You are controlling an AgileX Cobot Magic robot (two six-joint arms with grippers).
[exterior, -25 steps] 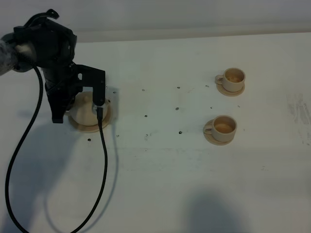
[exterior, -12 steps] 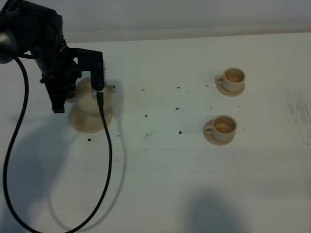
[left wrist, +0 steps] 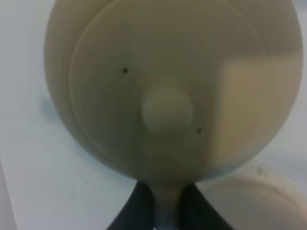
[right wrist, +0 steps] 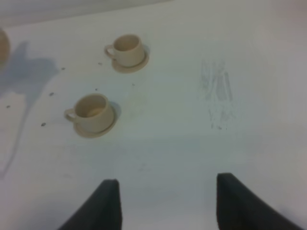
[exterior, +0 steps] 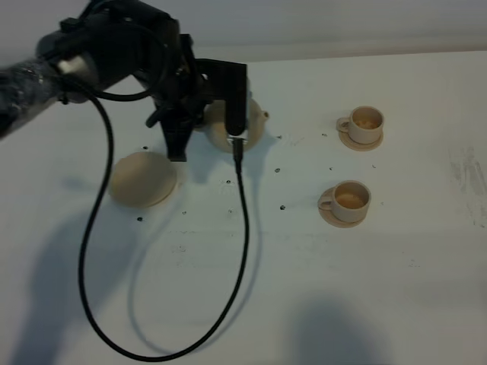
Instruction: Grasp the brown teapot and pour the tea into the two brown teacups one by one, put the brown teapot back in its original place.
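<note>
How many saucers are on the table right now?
3. The large bare saucer at left; the far small saucer under the far teacup; the near small saucer under the near teacup. None seems hidden.

The teapot (exterior: 215, 131) is being held above the table (exterior: 304, 289), right of the wide saucer (exterior: 142, 179) and well left of both cups. The far teacup (exterior: 367, 122) is resting on a small saucer (exterior: 356, 144). In front of it, the near teacup (exterior: 351, 199) is resting on a second small saucer (exterior: 335, 220).
</note>
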